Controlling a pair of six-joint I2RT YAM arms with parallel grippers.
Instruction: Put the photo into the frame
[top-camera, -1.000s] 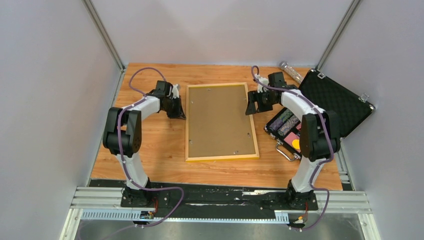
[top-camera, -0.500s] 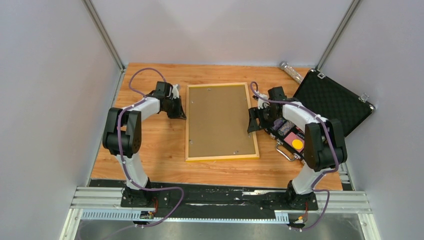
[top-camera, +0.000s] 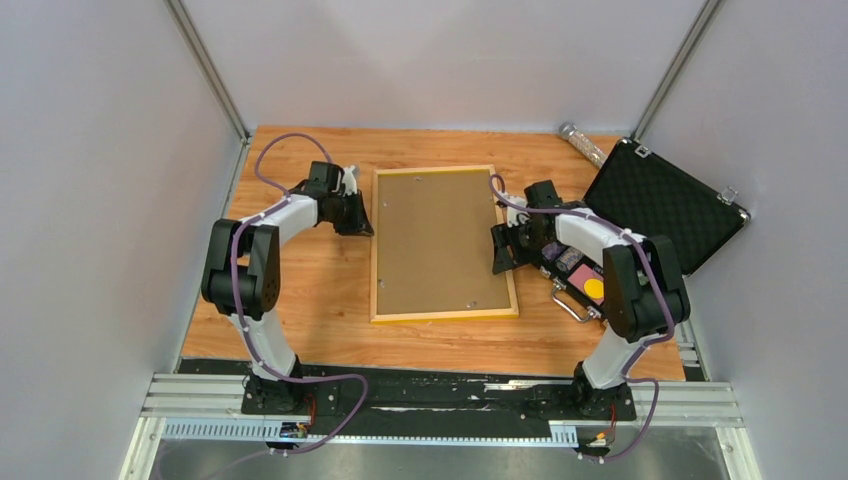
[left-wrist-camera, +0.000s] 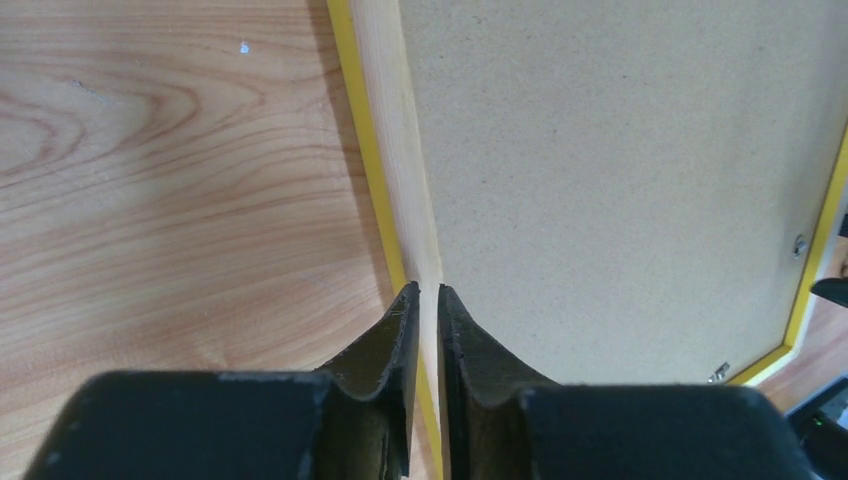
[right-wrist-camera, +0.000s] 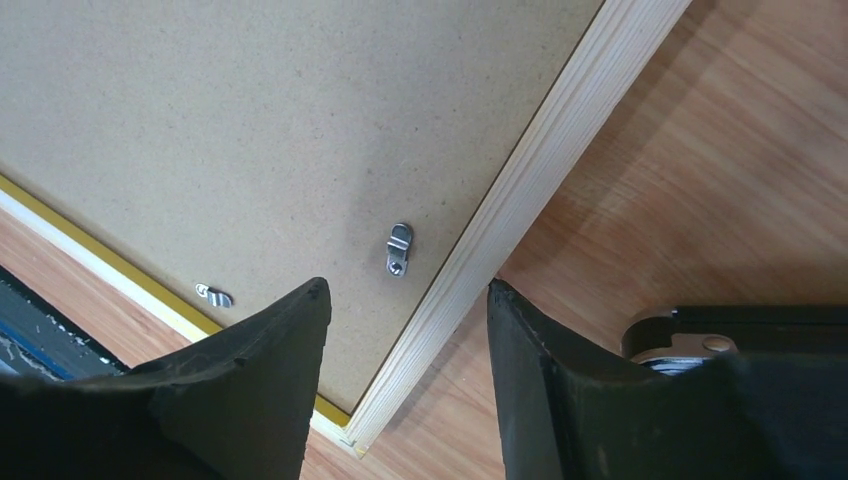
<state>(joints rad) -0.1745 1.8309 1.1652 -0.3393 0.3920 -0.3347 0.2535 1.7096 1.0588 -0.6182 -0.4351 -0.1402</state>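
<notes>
While the frame lies back-up, the left end effector at its 10 o'clock is open a slit; the right end effector at 3 o'clock is partly open.

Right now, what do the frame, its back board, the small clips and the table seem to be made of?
The frame looks like wood: bare pale grain on the back, yellow paint on the outer edge. The back board is probably pressed fibreboard, matte brown and finely speckled. The clips are shiny silver metal. The table shows orange grain: wood or wood-look laminate, I cannot tell which.
</notes>
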